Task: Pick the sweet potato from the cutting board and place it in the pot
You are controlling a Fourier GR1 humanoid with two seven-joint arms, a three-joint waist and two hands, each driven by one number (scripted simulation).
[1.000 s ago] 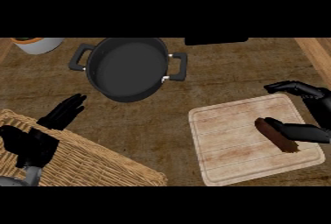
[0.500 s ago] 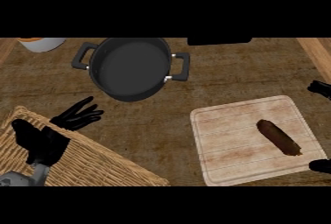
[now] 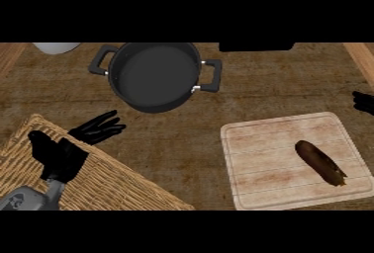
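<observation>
Below, at lower left, the left hand [image 3: 64,154] lies open, fingers spread and pointing up-right toward the pot, holding nothing; its palm sits over the corner of a woven mat [image 3: 110,185], while the fingertips reach past the mat's edge over the bare counter [image 3: 277,84]. A grey forearm enters from the lower left corner beneath it. At the right edge, only a small black part of the right hand [image 3: 363,102] shows, above and to the right of the board and apart from it; whether its fingers are curled or straight cannot be told from so little. The board [image 3: 270,163], pale wood with a routed groove near its rim, rests at lower right. The sweet potato [image 3: 320,162], dark brown and elongated, lies on the board's right half, slanting from upper left to lower right, untouched by either hand. The pot [image 3: 155,74], black with two side handles, stands at upper centre, well apart from the board. A pale round vessel [image 3: 57,47], probably a bowl, is cut off at the upper left.
</observation>
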